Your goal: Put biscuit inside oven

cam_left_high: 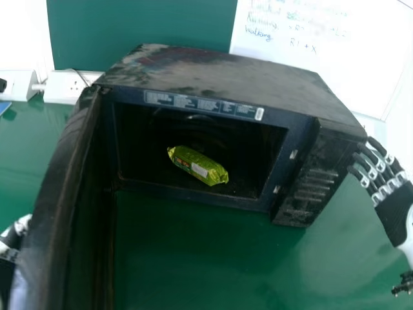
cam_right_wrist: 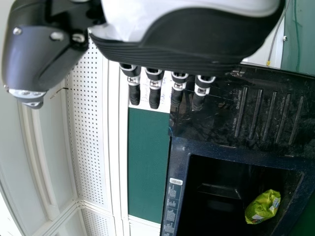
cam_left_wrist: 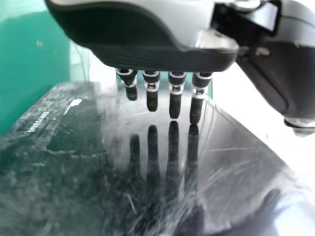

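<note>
Tabletop (cam_left_high: 206, 258), green, is running under the whole setup. White board (cam_left_high: 348, 45) with handwriting is standing behind. Oven (cam_left_high: 226, 74), black, dusty on top, is sitting on the tabletop with its mouth facing the robot. Door (cam_left_high: 51, 194) is hanging wide open on the robot's left, sticking out toward the robot; its outer face is looking glossy and scratched in the left wrist view.

Left hand (cam_left_high: 9, 245) is hovering by the door's outer face. Fingers are pointing straight at it, slightly apart from each other, holding nothing; contact with the door: cannot tell. Right hand (cam_left_high: 395, 210) is hanging just beside the oven's control-panel side, fingers apart and mostly straight, holding nothing; contact: cannot tell.

White socket box (cam_left_high: 64, 86) is sitting left of the oven, toward the back. Biscuit (cam_left_high: 197, 166), green packet, is lying inside the oven on the cavity floor, slanting, one end pointing toward the opening on the control-panel side. Small pale label (cam_left_high: 199, 170) is showing on the packet.
</note>
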